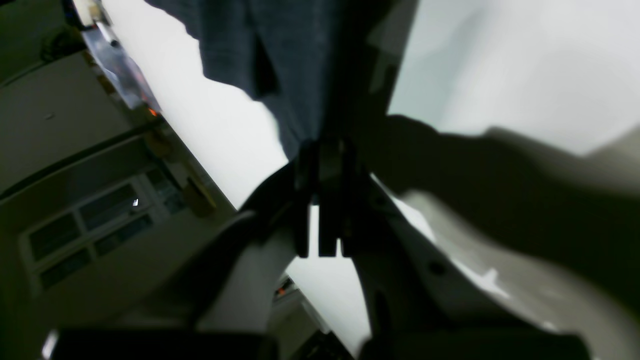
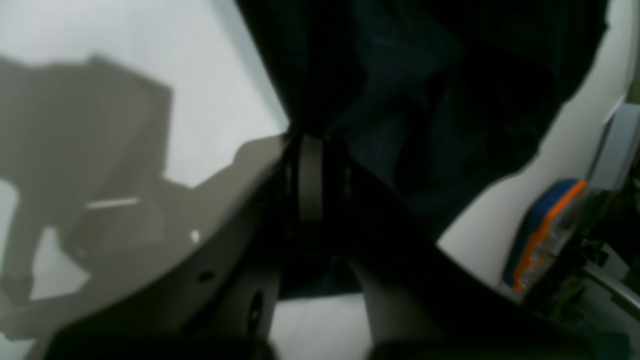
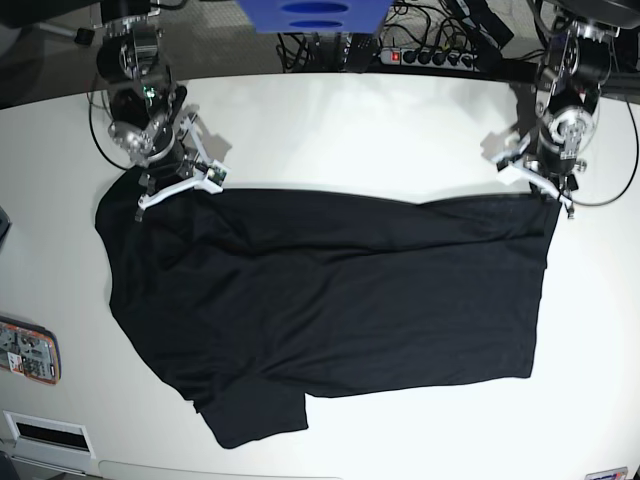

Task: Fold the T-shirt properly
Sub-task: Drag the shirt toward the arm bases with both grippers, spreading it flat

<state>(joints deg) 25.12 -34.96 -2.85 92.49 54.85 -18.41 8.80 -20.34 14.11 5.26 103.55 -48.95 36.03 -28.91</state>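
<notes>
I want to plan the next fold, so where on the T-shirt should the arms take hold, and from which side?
Judging by its pose, grip the T-shirt at the two far corners of its straight top edge, coming from the robot's side. The right gripper and left gripper are already shut there; the sleeve trails nearest the camera.

Both wrist views are blurring; the shirt (image 2: pixel 440 100) is running past the right wrist frame's top; dark cloth is hiding the left end effector (image 1: pixel 322 150) tips; the orange-edged device (image 3: pixel 25 350) is getting cropped at the base view's left.
</notes>
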